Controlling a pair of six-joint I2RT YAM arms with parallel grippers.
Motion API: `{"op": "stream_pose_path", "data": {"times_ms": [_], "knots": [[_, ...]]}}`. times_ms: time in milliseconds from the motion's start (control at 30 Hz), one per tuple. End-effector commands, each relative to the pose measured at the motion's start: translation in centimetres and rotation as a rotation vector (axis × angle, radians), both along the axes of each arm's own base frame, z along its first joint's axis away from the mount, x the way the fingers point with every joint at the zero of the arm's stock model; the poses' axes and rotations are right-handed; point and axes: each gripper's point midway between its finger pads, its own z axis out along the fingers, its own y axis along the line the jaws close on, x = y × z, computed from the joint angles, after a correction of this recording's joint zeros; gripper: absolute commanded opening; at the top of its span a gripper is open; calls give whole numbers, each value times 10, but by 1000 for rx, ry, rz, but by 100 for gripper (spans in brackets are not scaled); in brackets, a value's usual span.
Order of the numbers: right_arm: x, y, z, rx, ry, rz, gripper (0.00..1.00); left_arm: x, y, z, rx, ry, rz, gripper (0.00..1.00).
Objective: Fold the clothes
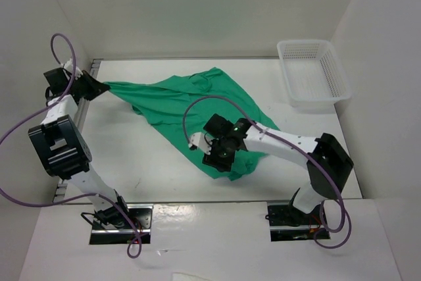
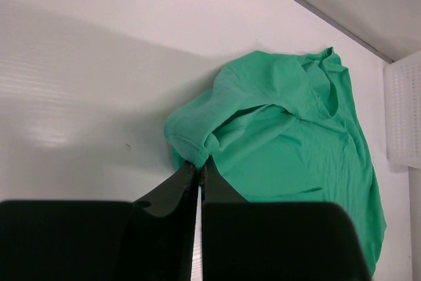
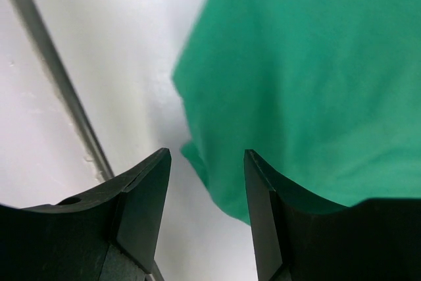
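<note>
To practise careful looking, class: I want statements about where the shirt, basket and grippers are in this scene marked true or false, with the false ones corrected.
1. The left gripper is shut on an edge of the green T-shirt. True.
2. The right gripper is clamped on the T-shirt. False: its jaws stand open over the shirt's near edge.
3. The T-shirt lies inside the white basket. False: it lies on the table, apart from the basket.
4. The basket stands at the table's far right corner. True.
</note>
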Motion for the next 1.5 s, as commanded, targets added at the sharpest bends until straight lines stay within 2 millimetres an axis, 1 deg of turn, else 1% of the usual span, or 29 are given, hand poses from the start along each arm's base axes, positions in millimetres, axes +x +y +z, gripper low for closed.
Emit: {"op": "stream_pose_path", "data": {"times_ms": [0, 33, 67, 167, 200, 233, 267, 300, 400, 467, 500, 533, 600, 700, 900, 967, 1000, 1033, 1067, 1100, 1133, 1167, 1200, 1300, 1333, 1367, 1400, 1433, 1467], "knots": [[-21, 18, 1, -17, 29, 101, 56, -3, 20, 22, 35, -74, 31, 3], [-24, 19, -4, -29, 38, 110, 56, -8, 27, 21, 35, -71, 48, 3], [-22, 21, -1, -21, 32, 111, 56, -10, 26, 17, 29, -62, 48, 3], [-25, 24, -10, -38, 44, 121, 54, -16, 35, 18, 42, -57, 63, 3], [-27, 20, -17, -59, 60, 121, 54, -19, 33, 16, 44, -48, 59, 3], [-28, 19, -21, -60, 61, 121, 53, -22, 38, 20, 49, -56, 71, 3], [-27, 18, -24, -74, 60, 118, 53, -24, 36, 15, 40, -40, 71, 3], [-29, 16, -31, -85, 72, 109, 53, -27, 42, 18, 53, -50, 80, 3], [-30, 9, -44, -123, 85, 106, 53, -29, 45, 17, 57, -43, 84, 3], [-28, 6, -48, -145, 76, 100, 53, -35, 54, 19, 57, -42, 107, 3], [-30, 3, -53, -160, 84, 110, 53, -35, 53, 20, 61, -47, 96, 3], [-26, 4, -53, -158, 68, 107, 53, -38, 57, 16, 56, -40, 108, 3], [-28, -2, -65, -198, 81, 113, 53, -46, 66, 19, 65, -41, 130, 3], [-29, -5, -72, -220, 95, 123, 53, -55, 82, 21, 86, -44, 161, 3], [-20, -8, -86, -263, 63, 122, 53, -83, 111, 8, 62, -13, 201, 3], [-18, -9, -93, -284, 59, 119, 42, -89, 115, 7, 75, -16, 192, 3], [-14, -8, -93, -280, 44, 116, 24, -93, 118, 6, 70, -11, 194, 3], [-14, -10, -96, -295, 44, 105, 15, -96, 114, 3, 69, -2, 189, 3], [-8, -11, -96, -293, 31, 92, 8, -99, 117, 3, 85, -11, 182, 3], [-8, -11, -96, -293, 31, 91, 3, -102, 114, 2, 89, -5, 175, 3], [-5, -11, -94, -285, 27, 82, 0, -106, 109, 0, 84, 2, 160, 3], [-3, -8, -88, -274, 18, 81, 0, -108, 108, 4, 116, -8, 146, 3], [1, -9, -82, -267, 14, 68, 0, -110, 104, -1, 111, -2, 130, 3], [17, -2, -45, -204, -25, 51, 0, -117, 93, 0, 127, -5, 84, 3], [19, -6, -29, -197, -32, 48, 0, -121, 90, 0, 126, 6, 75, 3], [27, 3, -9, -165, -68, 66, 0, -123, 86, -1, 122, 7, 58, 3], [32, 3, 3, -156, -80, 67, 0, -126, 84, 0, 134, 10, 46, 3], [29, 2, 15, -153, -76, 83, 0, -127, 81, -1, 132, 9, 32, 3], [37, 11, 39, -105, -123, 88, 0, -127, 81, 3, 148, 0, 28, 3]]}}
